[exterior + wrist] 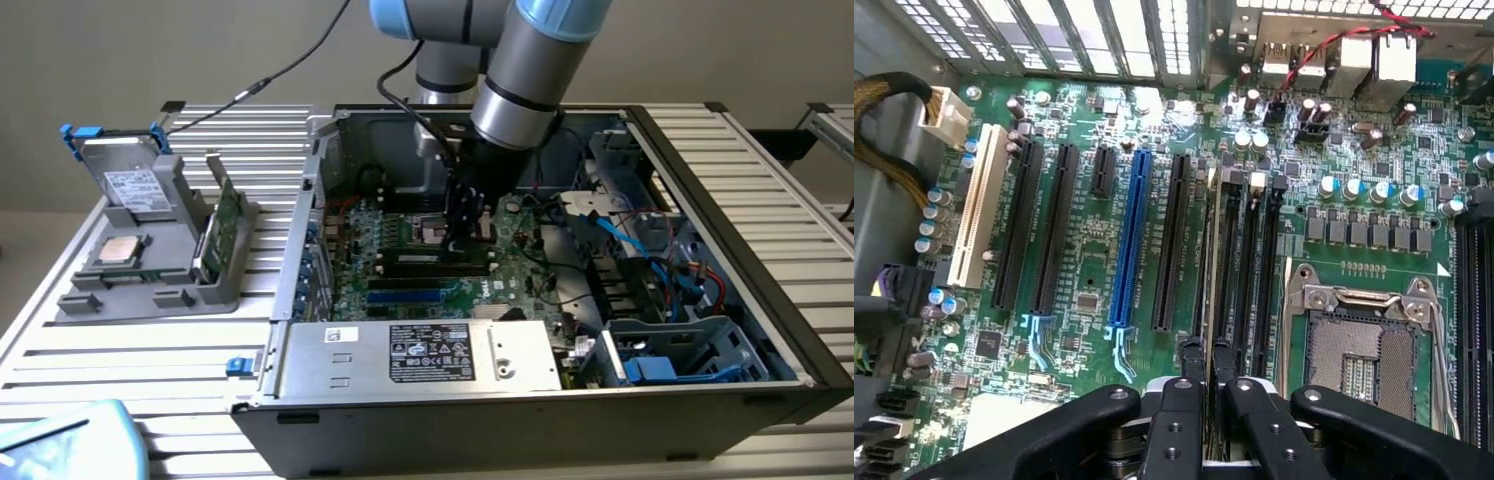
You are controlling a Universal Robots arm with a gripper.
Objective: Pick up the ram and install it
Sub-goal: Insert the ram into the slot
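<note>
Exterior view first: the arm [521, 100] is reaching down into the open PC case [747, 300], and the gripper [467, 235] is sitting low over the motherboard [400, 280], right around the middle of the board. Off to the exterior view's left, the gray holder [147, 285] on the counter [134, 350] is carrying the square processor chip [118, 250], the silver drive box [134, 185] with blue tabs, and a green board [224, 228] standing on edge. The gripper is well apart from all of that.

Wrist view: this is where it's getting clearer. The two fingers [1179, 400] are pinching in close together, and a thin pale strip is running out from between them. I'm reading that as the ram [1210, 260] seen edge-on, so the gripper is clenching the stick. The stick is hanging upright over the row of black memory slots [1264, 260], between the long black expansion slot [1176, 240] and the open CPU socket [1359, 345]. I can't tell whether it's touching its slot or hovering just above it.

My take on doing this bit well: the edge is looking a hair off from the slot line, so I'd be squaring it up with the slot, keeping it dead vertical, making sure the end latches are sitting open, and pushing straight down evenly instead of rocking one end in.
</note>
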